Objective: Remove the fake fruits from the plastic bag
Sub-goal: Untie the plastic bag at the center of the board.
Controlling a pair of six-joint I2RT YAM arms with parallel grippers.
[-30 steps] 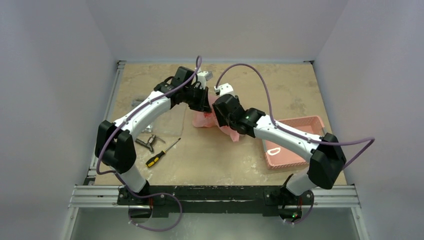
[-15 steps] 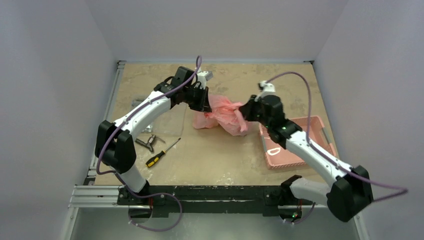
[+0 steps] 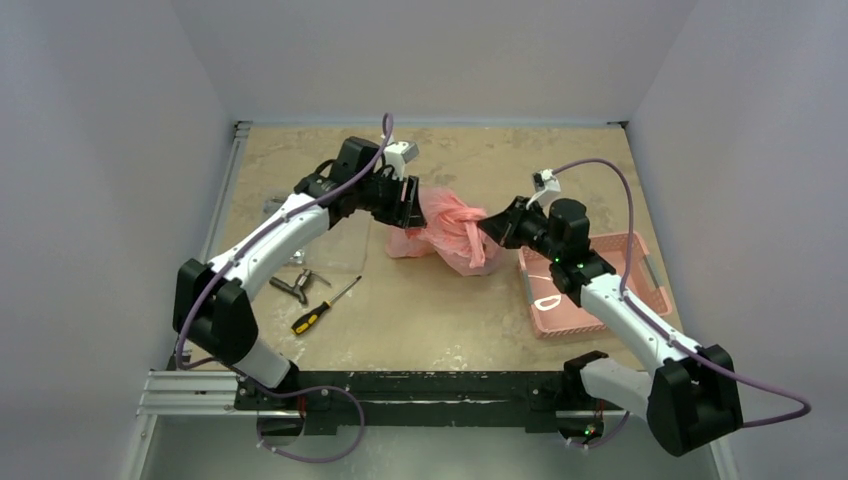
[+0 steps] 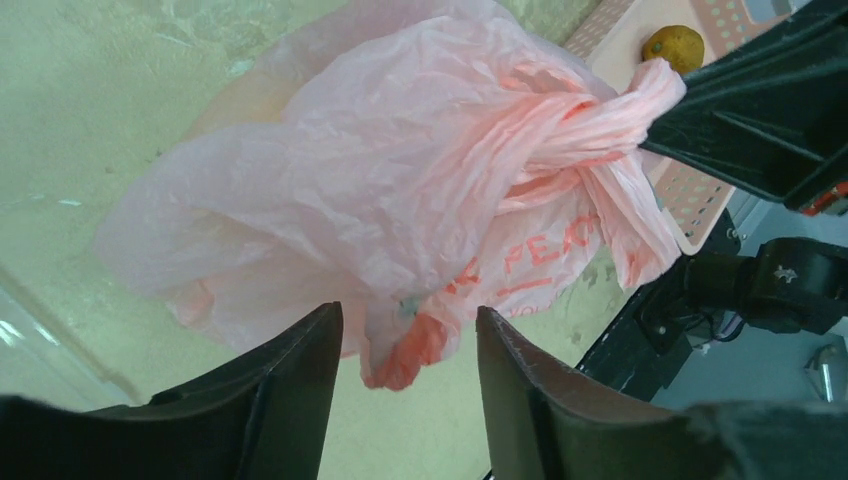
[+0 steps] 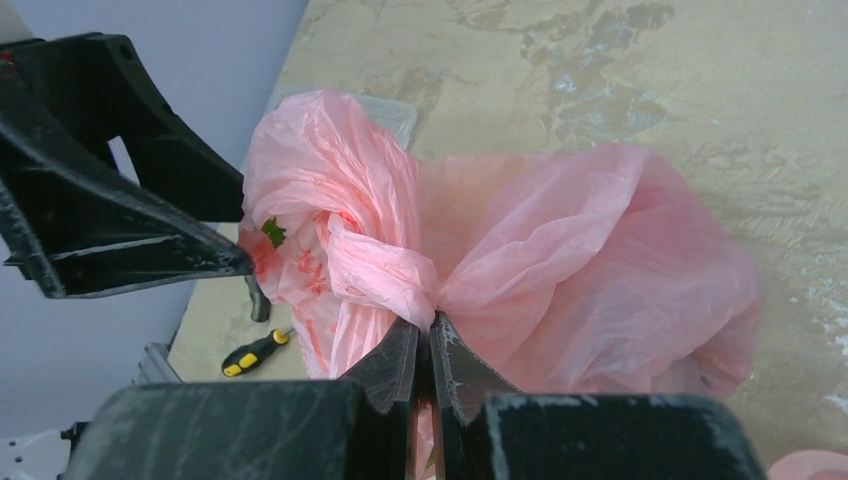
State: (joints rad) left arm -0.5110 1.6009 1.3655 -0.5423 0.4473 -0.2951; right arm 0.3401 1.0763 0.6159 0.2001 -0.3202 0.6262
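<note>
Right fingers (image 5: 395,365) clench plastic bag (image 5: 580,250) twist; left fingers (image 4: 300,385) spread; left wrist alone shows orange (image 4: 672,46).

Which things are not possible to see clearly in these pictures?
- Fruits inside the plastic bag: every view, wrinkled pink plastic hides them.
- Bag's red print: left wrist, folds break it.
- Basket contents: top view, right arm covers part.
</note>
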